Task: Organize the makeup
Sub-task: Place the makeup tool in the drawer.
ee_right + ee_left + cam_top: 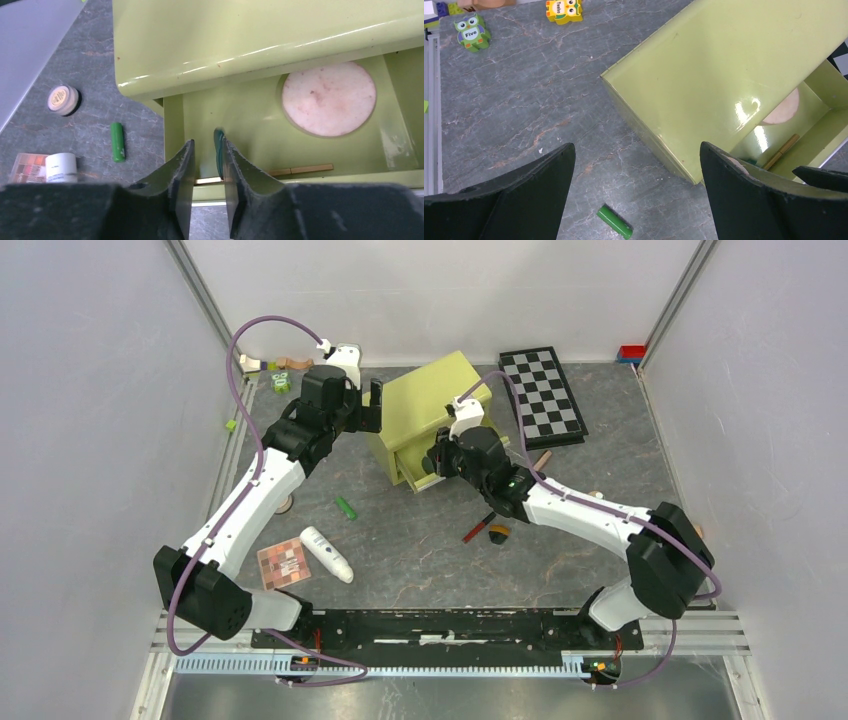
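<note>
Dark green disc (pixel 218 152) on edge within the open drawer (pixel 250 115) of the green box (pixel 240 40), long axis upright, directly between the fingers of the right gripper (pixel 206 146). Jaws narrowly parted; touches one finger only, with a gap at the other. Round peach compact (pixel 328 98) flat farther along the drawer. Left gripper (pixel 636 147) spread wide beside the box, well apart. Right arm judged nearer.

The box (pixel 432 405) stands at the far middle of the bench (pixel 420 550), with the checkerboard (pixel 543 395) just right of it. In its open drawer (pixel 250 120) lies the round compact (pixel 328 98), with the disc (pixel 218 150) on edge nearer the front wall. At the near left, the tube (pixel 327 553) lies just right of the palette (pixel 283 564).
</note>
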